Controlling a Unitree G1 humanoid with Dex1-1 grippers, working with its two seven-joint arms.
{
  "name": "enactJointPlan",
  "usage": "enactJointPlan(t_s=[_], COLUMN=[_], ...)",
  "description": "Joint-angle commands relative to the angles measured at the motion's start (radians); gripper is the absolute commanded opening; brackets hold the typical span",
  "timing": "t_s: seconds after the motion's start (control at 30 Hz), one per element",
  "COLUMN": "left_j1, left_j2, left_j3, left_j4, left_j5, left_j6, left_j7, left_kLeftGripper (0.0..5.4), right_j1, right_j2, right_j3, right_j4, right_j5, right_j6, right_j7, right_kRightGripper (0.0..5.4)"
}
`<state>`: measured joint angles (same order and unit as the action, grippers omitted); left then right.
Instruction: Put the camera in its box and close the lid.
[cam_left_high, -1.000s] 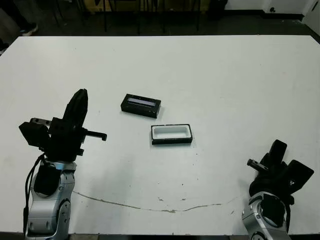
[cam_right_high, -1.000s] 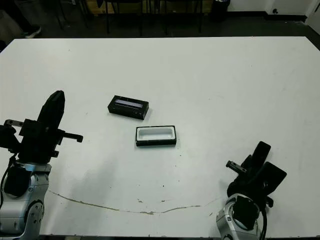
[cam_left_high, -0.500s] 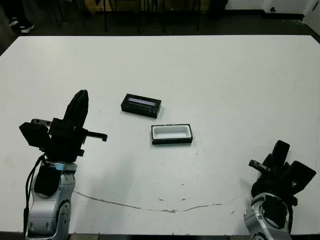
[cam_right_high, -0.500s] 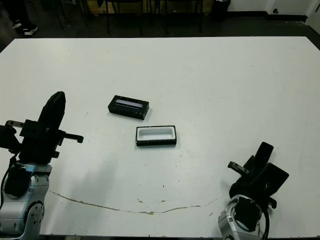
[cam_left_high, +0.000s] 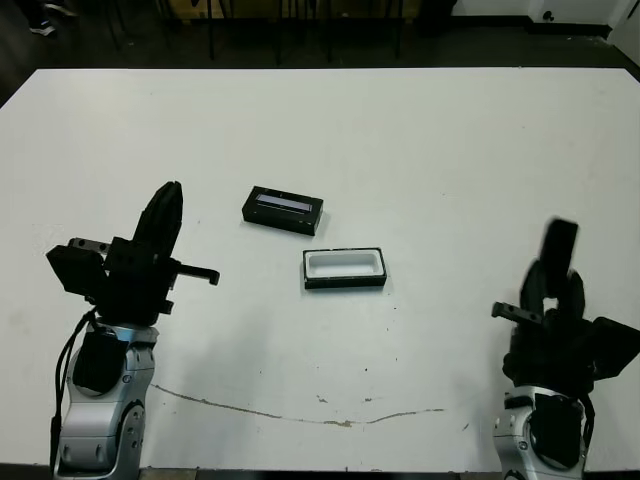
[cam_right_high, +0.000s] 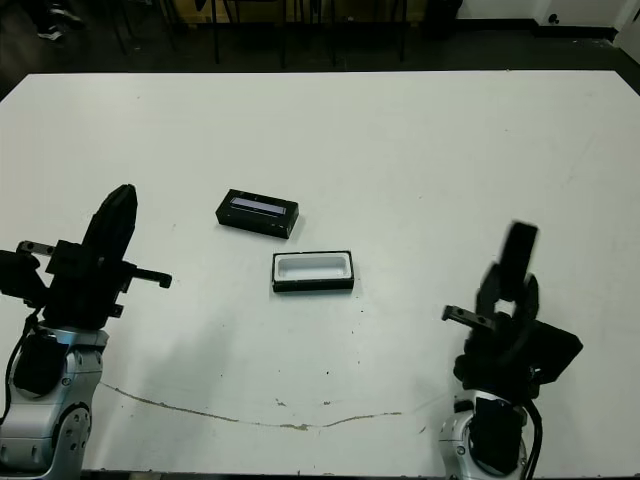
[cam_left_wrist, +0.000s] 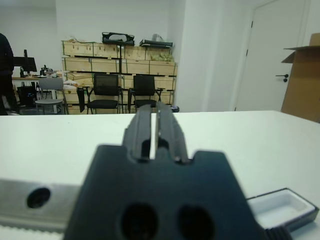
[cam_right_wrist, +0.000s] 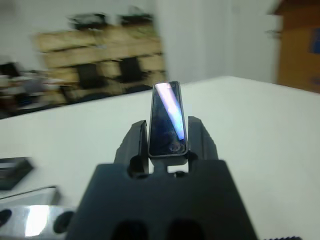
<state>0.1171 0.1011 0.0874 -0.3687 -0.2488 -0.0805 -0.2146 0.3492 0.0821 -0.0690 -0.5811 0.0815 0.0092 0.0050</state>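
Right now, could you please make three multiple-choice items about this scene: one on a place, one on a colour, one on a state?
1. Where is the camera?
A. in the box
B. in the right pincer
C. on the lid

2. What colour is the lining of the box?
A. white
B. red
C. green

3. The box is:
A. closed
B. open and empty
C. stacked on the lid

Answers: 1 B, the right pincer clamps it about level; 2 A, the inside shows white; 3 B, the lid lies apart on the table.

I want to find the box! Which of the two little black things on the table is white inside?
The box, the one nearer the robot, is white inside. The lid lies farther back and to the left, black with a pale strip on top.
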Motion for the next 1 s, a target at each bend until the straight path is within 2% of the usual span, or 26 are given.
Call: enactJointPlan(t_s=[0.03, 0.13, 0.3, 0.4, 0.53, 0.7, 0.73, 0.83, 1.0], left_j1=[0.019, 0.022, 0.032, 0.038, 0.044, 0.048, 0.049, 0.05, 0.052], left_j2=[0.0, -0.004, -0.012, -0.016, -0.015, -0.017, -0.017, -0.013, -0.015], left_j3=[-0.006, -0.011, -0.017, -0.021, -0.025, -0.031, -0.031, -0.032, -0.032], left_j4=[-0.004, -0.008, -0.032, -0.043, -0.047, -0.046, -0.046, -0.042, -0.046], left_j5=[0.009, 0.007, 0.012, 0.018, 0.019, 0.032, 0.033, 0.044, 0.049], left_j6=[0.028, 0.026, 0.05, 0.059, 0.063, 0.055, 0.056, 0.05, 0.058], left_j7=[0.013, 0.015, 0.034, 0.04, 0.042, 0.048, 0.049, 0.049, 0.053], left_kLeftGripper=[0.0, 0.0, 0.0, 0.0, 0.0, 0.0, 0.0, 0.0, 0.0], right_j1=[-0.013, -0.115, -0.311, -0.426, -0.578, -0.736, -0.768, -0.856, -1.01], right_j2=[-0.184, -0.289, -0.452, -0.524, -0.594, -0.643, -0.653, -0.674, -0.677], right_j3=[-0.037, -0.071, -0.078, -0.057, 0.007, 0.085, 0.103, 0.155, 0.242], right_j4=[-0.039, -0.018, 0.087, 0.144, 0.271, 0.449, 0.489, 0.6, 0.794], right_j5=[0.05, 0.101, 0.182, 0.226, 0.236, 0.25, 0.244, 0.218, 0.196], right_j6=[0.089, 0.206, 0.333, 0.393, 0.389, 0.402, 0.386, 0.329, 0.319], right_j7=[0.156, 0.288, 0.427, 0.51, 0.646, 0.824, 0.866, 0.987, 1.182], right_kRightGripper=[0.6, 0.6, 0.6, 0.6, 0.6, 0.6, 0.6, 0.6, 0.6])
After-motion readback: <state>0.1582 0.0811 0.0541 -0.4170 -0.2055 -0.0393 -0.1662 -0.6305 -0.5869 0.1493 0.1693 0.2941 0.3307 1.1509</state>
